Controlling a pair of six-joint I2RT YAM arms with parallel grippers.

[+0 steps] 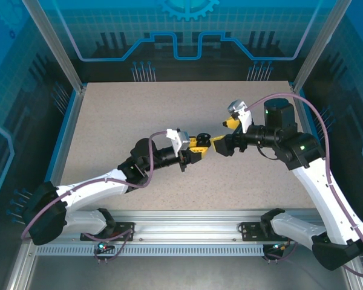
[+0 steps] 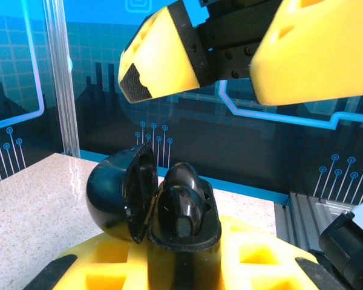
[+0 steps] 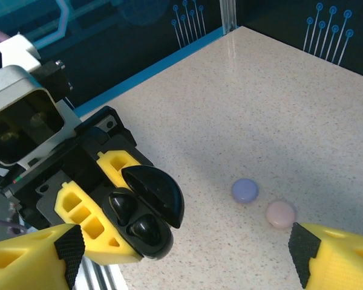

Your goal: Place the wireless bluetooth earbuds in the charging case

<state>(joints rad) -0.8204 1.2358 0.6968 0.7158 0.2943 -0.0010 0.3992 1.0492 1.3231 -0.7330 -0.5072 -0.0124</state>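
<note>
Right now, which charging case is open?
The black case in the left gripper.

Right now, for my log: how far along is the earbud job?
Done: two black earbuds sit in the open black round case. In hand: left fingers grip it; right fingers open. Left: lid unshut.

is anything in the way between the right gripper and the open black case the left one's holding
Nothing visible. The open right gripper faces the round black charging case, clamped in the shut left gripper, across bare air. Its hinged lid is swung back, and two black earbuds already sit in the wells.
</note>
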